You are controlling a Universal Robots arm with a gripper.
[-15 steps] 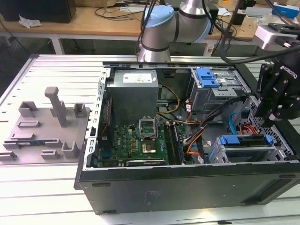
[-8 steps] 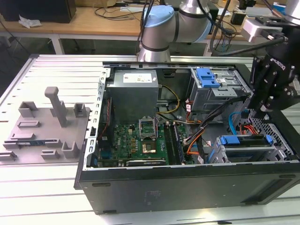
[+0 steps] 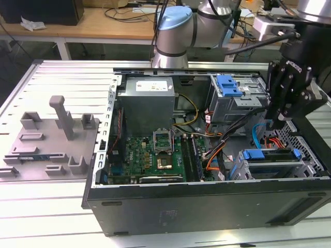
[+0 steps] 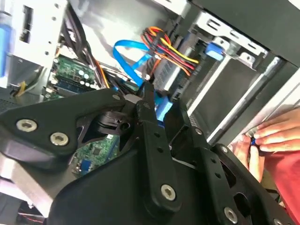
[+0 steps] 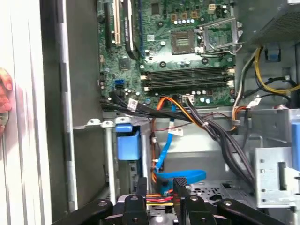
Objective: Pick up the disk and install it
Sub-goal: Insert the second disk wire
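**Black gripper hung over the drive corner of the open case**

Black and empty, the gripper [image 3: 282, 121] hung inside the open computer case [image 3: 207, 201], at the exterior view's right, its linkage arms folded above it. In the second wrist view its two fingers [image 4: 149, 101] stood close together with only a narrow gap between the tips, and nothing was held between them. The same tips showed in the first wrist view [image 5: 159, 187], just above a bundle of red, yellow and orange wires [image 5: 157, 200] and a flat blue data cable [image 5: 180, 177].

The disk [image 3: 271, 155], marked by its bright blue bracket, sat in the lower drive bay at the case's near corner on the exterior view's right, just below the gripper and apart from it. Whether it was fully seated could not be told.

Thick black cable bundles [image 5: 211, 129] ran from the green motherboard [image 3: 155, 152] toward the drive cage, crossing near the gripper. A grey power supply [image 3: 147, 103] stood at the far wall. A second blue latch [image 3: 229, 85] sat on the upper cage. A grey fixture [image 3: 51, 139] lay on the table outside the case. A person's hands were beyond the case's outer edge.
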